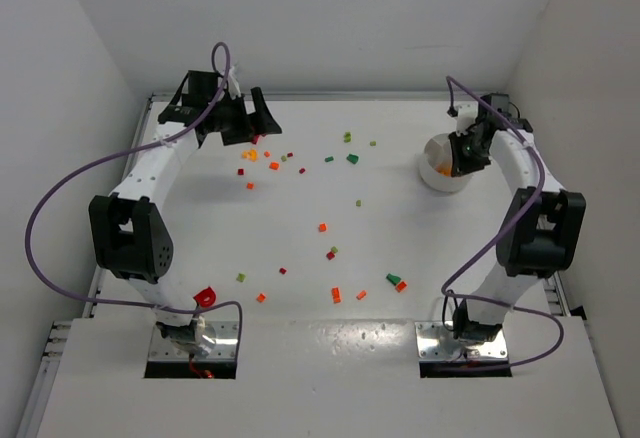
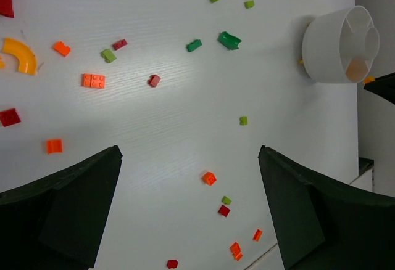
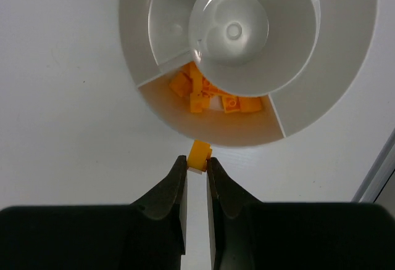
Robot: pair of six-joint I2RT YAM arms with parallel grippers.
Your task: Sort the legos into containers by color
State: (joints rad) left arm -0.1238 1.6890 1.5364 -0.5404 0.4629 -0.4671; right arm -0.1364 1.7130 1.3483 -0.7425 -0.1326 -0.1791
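Right tool is nearly closed, pinching a tiny yellow-orange brick by its flat sides, at the 6 o'clock rim of the white dish. Light, hard, slick plastic, so it probably pops out easily. Left tool gapes wide, empty, over loose legos on the desk.

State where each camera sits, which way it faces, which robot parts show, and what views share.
Top: above, behind the bases, facing down on the table; left arm, right arm show.
Left wrist: on that wrist, facing across legos to the dish; left gripper open.
Right wrist: above the dish, facing down; right gripper shut on a brick.
Shared: the dish.
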